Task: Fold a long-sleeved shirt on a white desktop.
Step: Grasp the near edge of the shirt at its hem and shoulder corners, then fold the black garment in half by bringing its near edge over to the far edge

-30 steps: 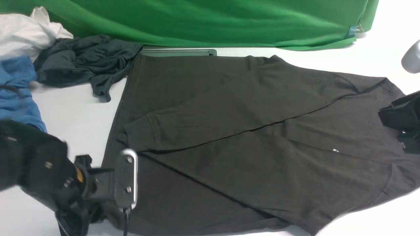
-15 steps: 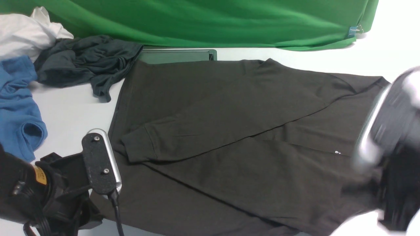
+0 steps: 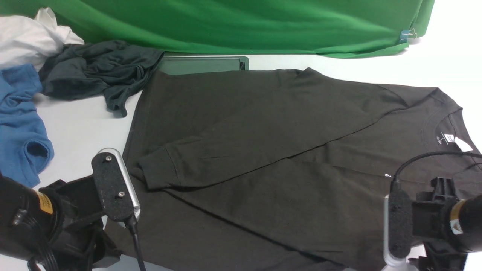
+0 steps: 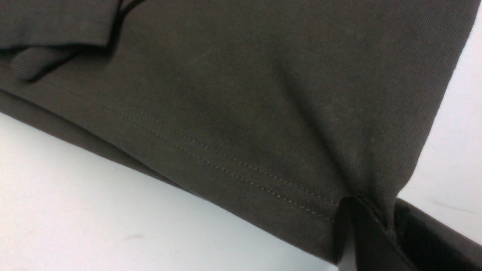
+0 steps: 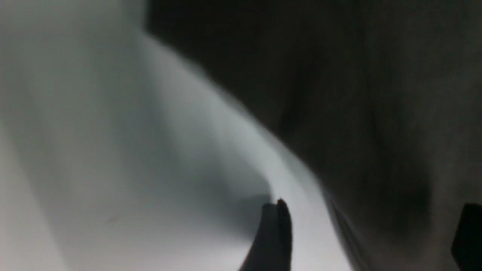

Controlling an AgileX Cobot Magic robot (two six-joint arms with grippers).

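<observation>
The left end effector (image 4: pixel 376 212) is clenched on the hem corner of the long-sleeved shirt (image 3: pixel 263 150). The shirt lies spread on the white worktop (image 3: pixel 83 124), sleeves folded across its body. The right end effector (image 5: pixel 372 229) hangs released over the shirt's near shoulder edge.

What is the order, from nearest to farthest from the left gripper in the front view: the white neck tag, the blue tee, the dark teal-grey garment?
From the left gripper, shut on the long-sleeved shirt at its hem:
1. Blue tee, at the left edge.
2. Dark teal-grey garment, farther back on the left.
3. White neck tag, far right, inside the collar.
</observation>
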